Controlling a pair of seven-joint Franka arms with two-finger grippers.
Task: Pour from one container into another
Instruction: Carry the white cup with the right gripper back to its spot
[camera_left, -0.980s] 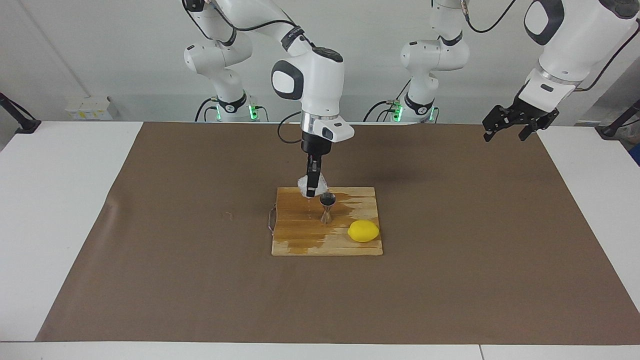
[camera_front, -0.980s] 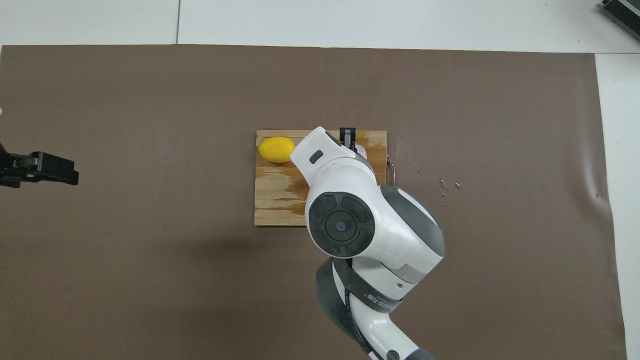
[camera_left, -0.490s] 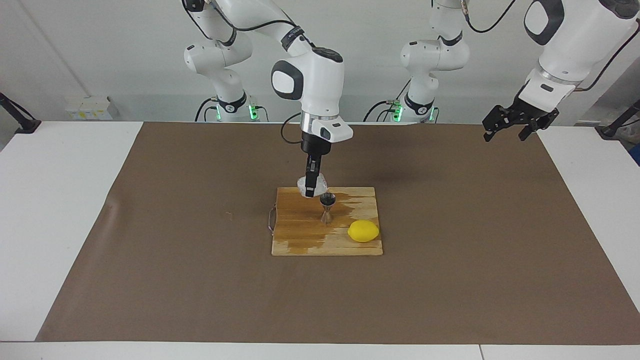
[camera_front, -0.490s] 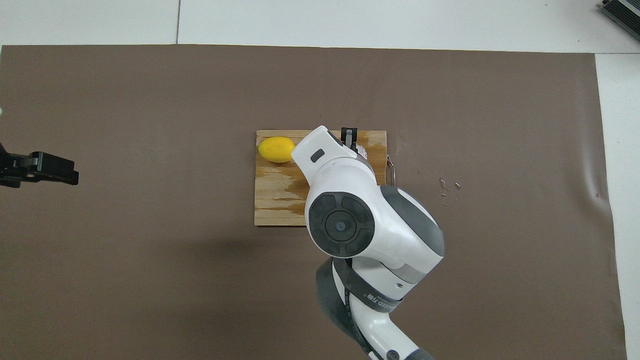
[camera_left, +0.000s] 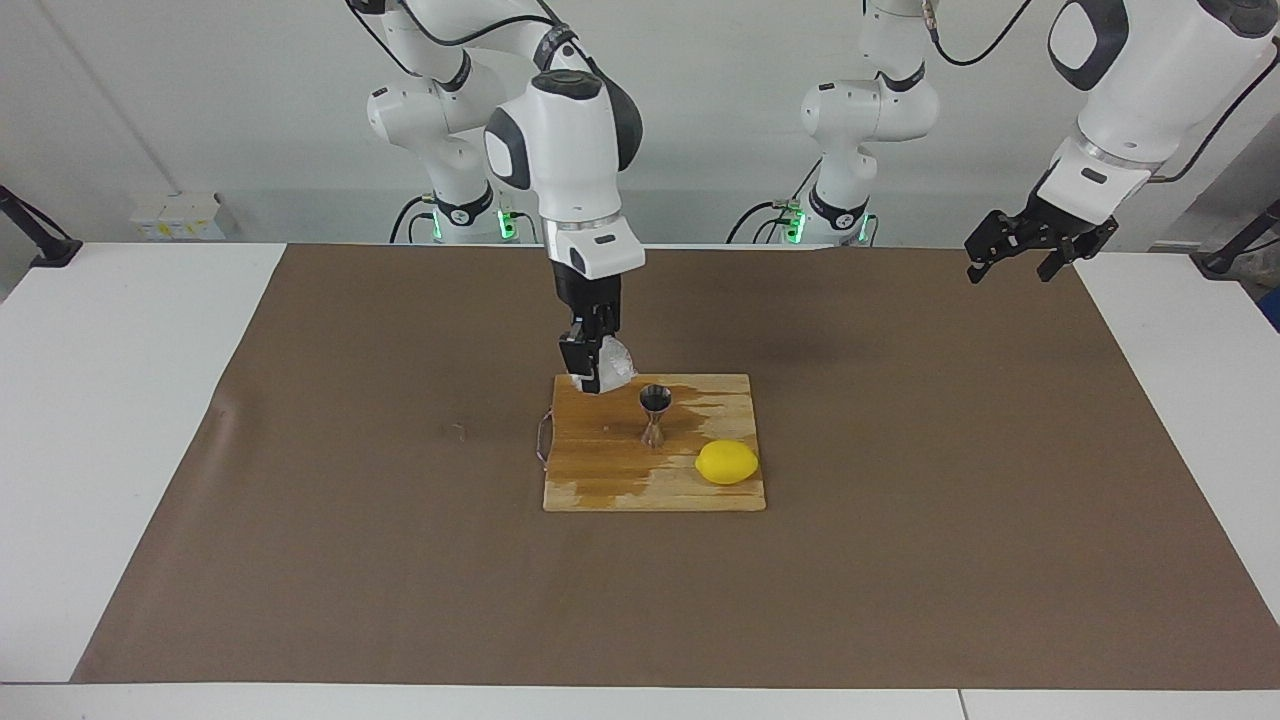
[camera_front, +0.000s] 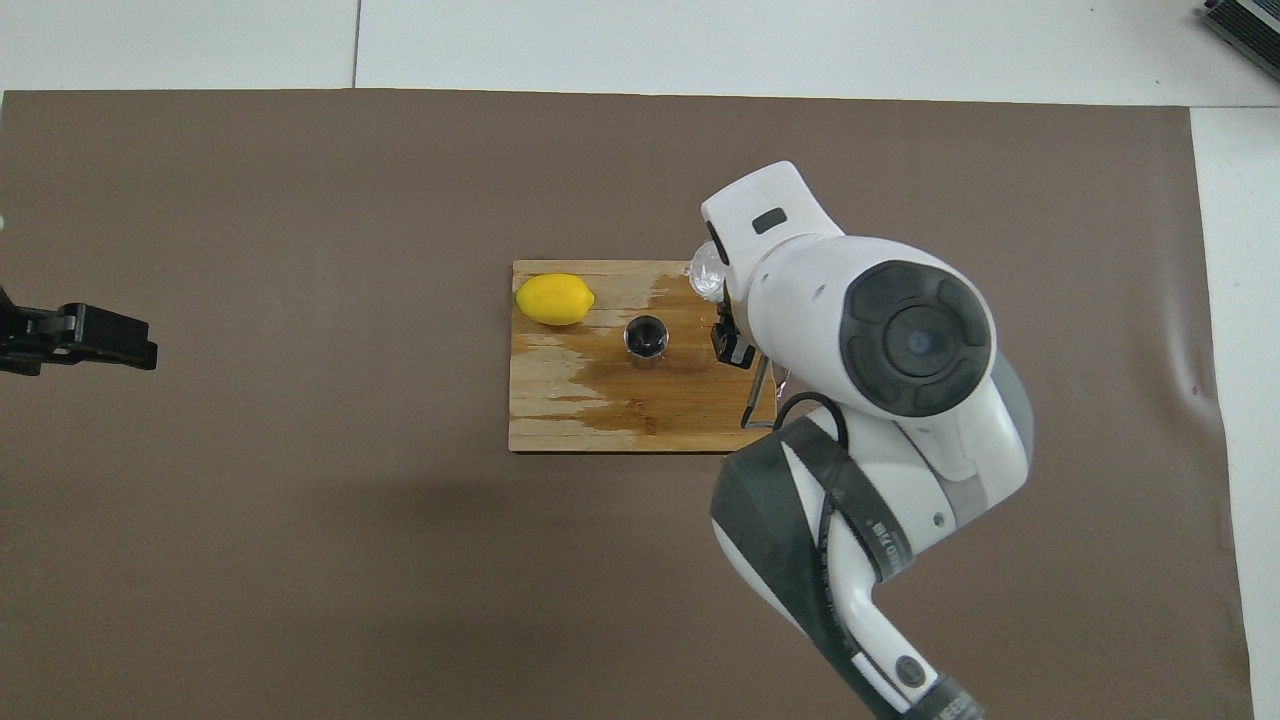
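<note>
Over the board's (camera_left: 610, 470) corner farther from the robots, toward the right arm's end, the right gripper (camera_left: 590, 372) is hanging w/ fingers (camera_left: 577, 360) clenched on the cup (camera_left: 612, 364); cup is tilting in the grip, off the wood, its mouth leaning toward the jigger (camera_left: 655, 413); in the overhead view only a bit of the cup (camera_front: 706, 270) is showing past the wrist, w/ one finger (camera_front: 733, 345) of the right gripper (camera_front: 722, 310) poking out below it. Jigger (camera_front: 646, 337) is standing upright near the middle of the board (camera_front: 560, 420), apart from the cup, dark inside its top cone. Lemon (camera_left: 727, 462) is lying on the board's corner farther from the robots, toward the left arm's end, near the jigger but not touching; also seen from above (camera_front: 554, 299). Board is sitting mid-mat (camera_left: 300, 500) on the worktop (camera_left: 120, 400), w/ a dark wet patch spreading round the jigger & a wire loop at its right-arm edge. Left gripper (camera_left: 1030, 252) is waiting up in the air over the mat's edge at the left arm's end, fingers released & holding nothing; from above (camera_front: 80, 338) it's showing at the frame's edge.
</note>
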